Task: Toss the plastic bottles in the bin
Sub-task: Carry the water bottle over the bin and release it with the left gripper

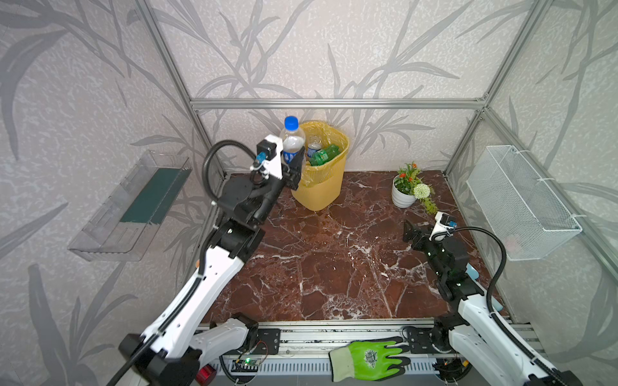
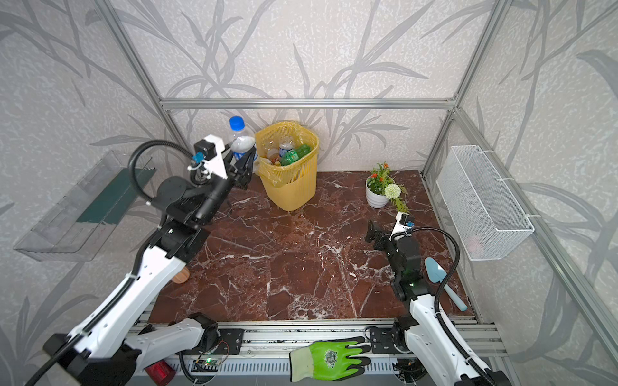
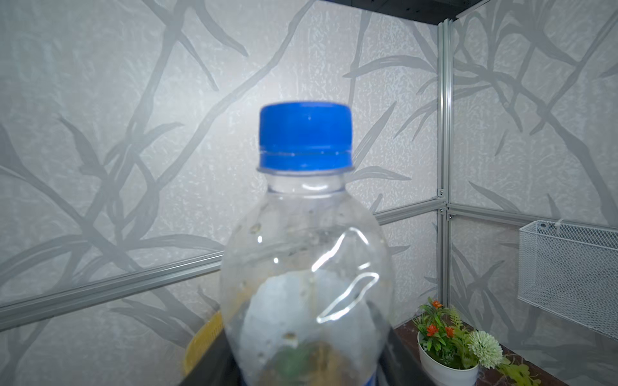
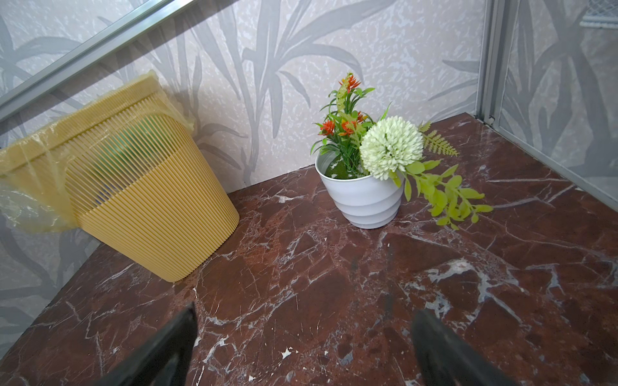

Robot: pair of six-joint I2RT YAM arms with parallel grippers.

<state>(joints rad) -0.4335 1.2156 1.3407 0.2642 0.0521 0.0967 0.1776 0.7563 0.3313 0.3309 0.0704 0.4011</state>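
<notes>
Beside the bin (image 1: 321, 187), left tool (image 1: 293, 161) apparently grips a blue-capped bottle (image 1: 292, 140), label unreadable; right tool (image 4: 305, 312) gapes.

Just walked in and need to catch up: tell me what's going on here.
The left pincer holds a clear blue-capped bottle upright, raised beside the rim of the yellow bin. The bin already contains several bottles, including a green bottle. The right pincer is open and holding nothing, low over the marble table near the white flower pot. No other bottles show on the table.
</notes>
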